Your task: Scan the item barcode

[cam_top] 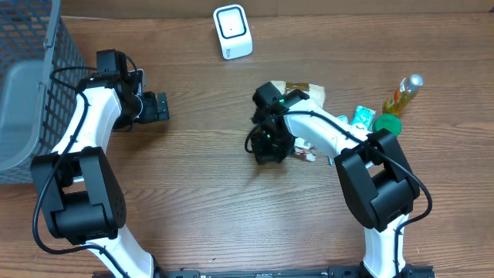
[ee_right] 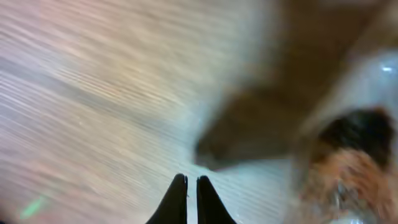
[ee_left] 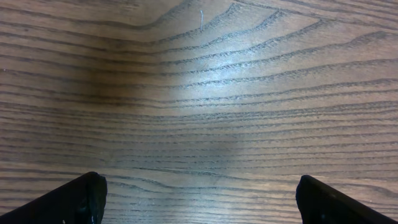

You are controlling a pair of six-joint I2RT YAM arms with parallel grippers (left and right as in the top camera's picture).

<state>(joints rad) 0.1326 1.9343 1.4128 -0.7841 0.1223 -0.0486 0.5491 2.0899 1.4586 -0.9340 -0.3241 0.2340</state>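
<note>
Wooden table (cam_top: 201, 201) bears white scanner (cam_top: 232, 31) and grey mesh basket (cam_top: 65, 54), contents unclear.

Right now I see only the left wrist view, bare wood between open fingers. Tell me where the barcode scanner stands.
Observer: The white scanner stands upright at the far side of the table, near the middle.
Operator: Report the right gripper.
Observer: The right gripper is shut and empty, beside the packets.
Operator: Name what lies past them.
Observer: A yellow bottle and a round green lid.
</note>
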